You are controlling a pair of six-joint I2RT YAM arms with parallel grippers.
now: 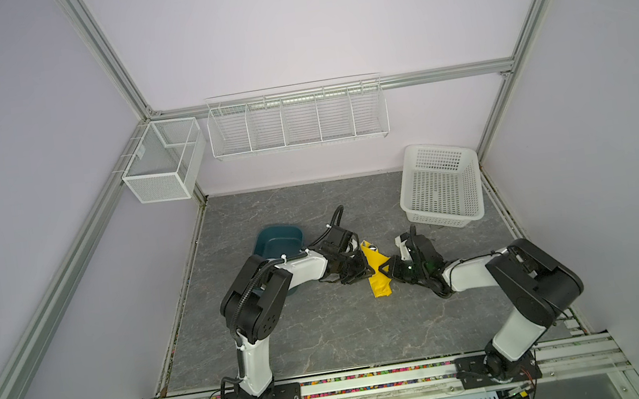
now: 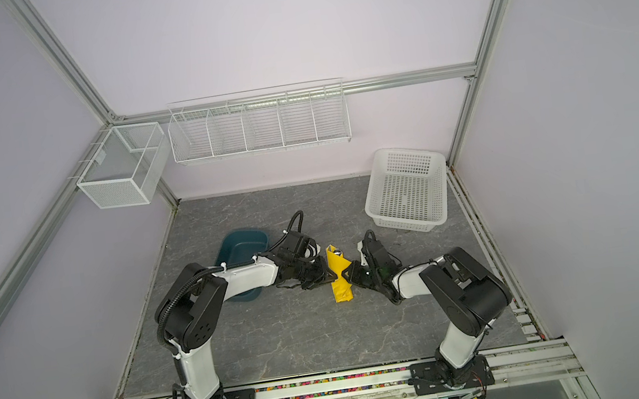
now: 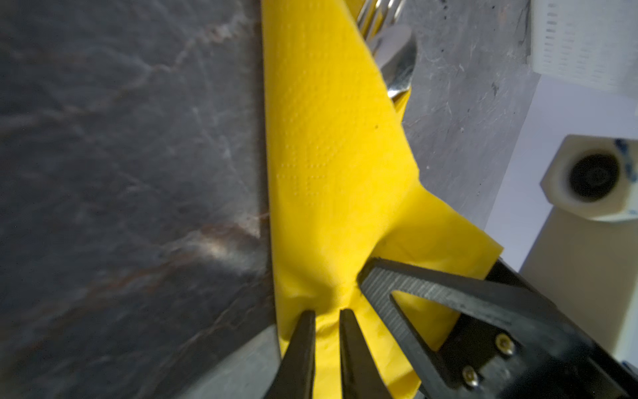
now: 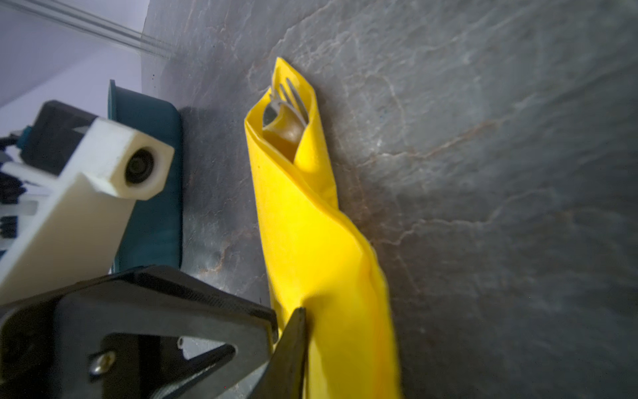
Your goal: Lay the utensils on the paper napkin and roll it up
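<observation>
Left wrist view: my left gripper (image 3: 326, 317) is nearly closed, its two tips pinching a puckered fold of the paper napkin (image 3: 331, 155). The napkin is already wrapped into a long, loose roll that runs away from those tips along the tabletop (image 3: 121, 172). My right gripper (image 1: 386, 270) meets the roll from the opposite side, directly facing the left one. One of its fingers lies against the paper and the second is hidden, so I cannot tell whether it grips anything or how wide it stands. The utensils (image 4: 288, 103) are inside, with fork tines and a rounded head poking out of the open end farthest from both grippers.

I judge the rolling almost done, and I see three risks. A free flap stands up beside my right finger (nothing tucks it in), so letting go could let the wrap spring open. Pulling the two grippers apart could tear the thin sheet at the pinch. Lifting my end would tip the cutlery toward the open mouth, where it could slide out.
</observation>
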